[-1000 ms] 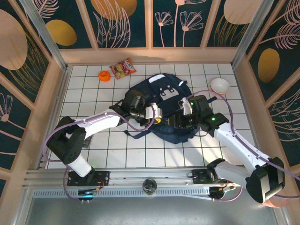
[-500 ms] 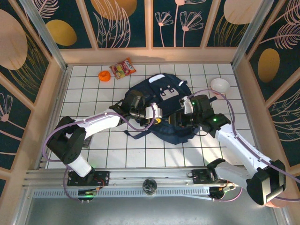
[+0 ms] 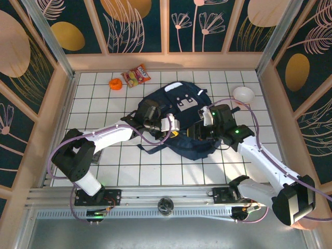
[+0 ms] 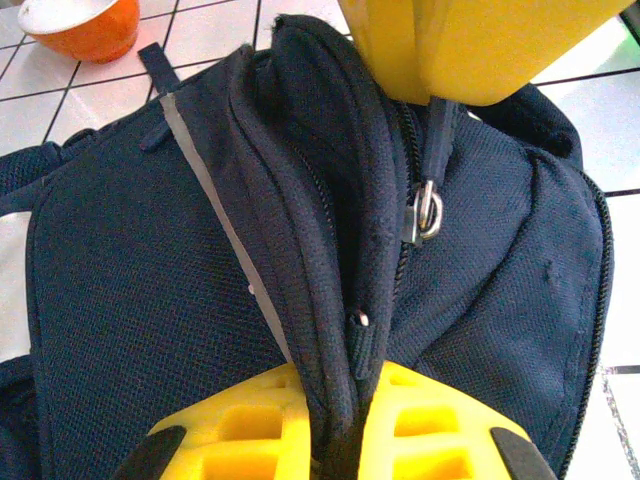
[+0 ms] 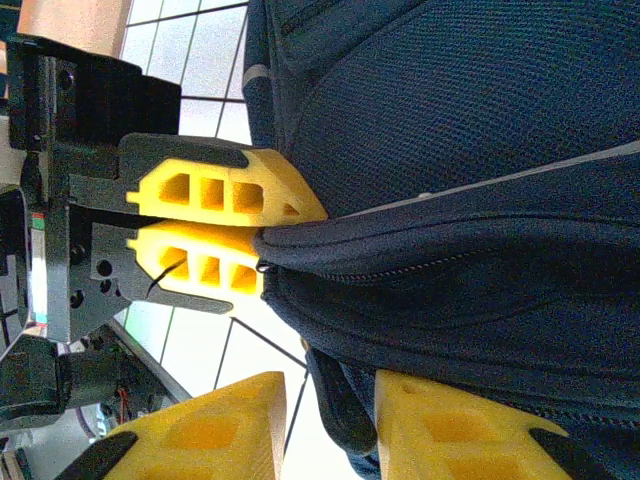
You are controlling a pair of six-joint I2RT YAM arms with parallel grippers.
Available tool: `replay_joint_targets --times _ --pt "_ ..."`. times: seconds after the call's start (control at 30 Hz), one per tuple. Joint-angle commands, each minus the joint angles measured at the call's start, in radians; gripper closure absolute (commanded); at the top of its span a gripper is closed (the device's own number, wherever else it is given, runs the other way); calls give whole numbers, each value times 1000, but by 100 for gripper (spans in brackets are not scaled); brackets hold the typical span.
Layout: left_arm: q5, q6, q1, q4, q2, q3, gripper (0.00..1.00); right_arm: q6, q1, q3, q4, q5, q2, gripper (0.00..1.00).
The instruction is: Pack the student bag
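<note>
**At bench centre: one pinch set, second grip pending**

In the top view, flat at mid-frame on the white-tiled bench (image 3: 104, 155): student bag (image 3: 181, 104), with left end effector (image 3: 174, 127) and right end effector (image 3: 203, 127) at its lower edge.

In the left wrist view, at bottom centre: left end effector clamped tight on the zip-edge fold. Zip pull (image 4: 428, 212) dangling at upper right.

In the right wrist view, at bottom centre: right end effector partly open astride a dark strap (image 5: 342, 400), bright gap on one side.

Best to close squarely on fabric alone, then pull apart gently to spread the mouth without slip.
</note>
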Motion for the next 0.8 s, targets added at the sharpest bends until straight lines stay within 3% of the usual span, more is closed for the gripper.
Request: replay_joint_targets --times 0.0,0.43,0.57,0.77 --pt "71 -28 -7 26 6 11 96 3 12 -2 8 -24 3 71" --pt "86 -35 -7 24 10 26 96 9 38 0 -5 19 42 70" --pt "88 -38 -7 27 9 30 96 8 54 16 -53 83 57 69" --pt "120 -112 -7 52 12 38 97 55 171 48 -107 268 48 60"
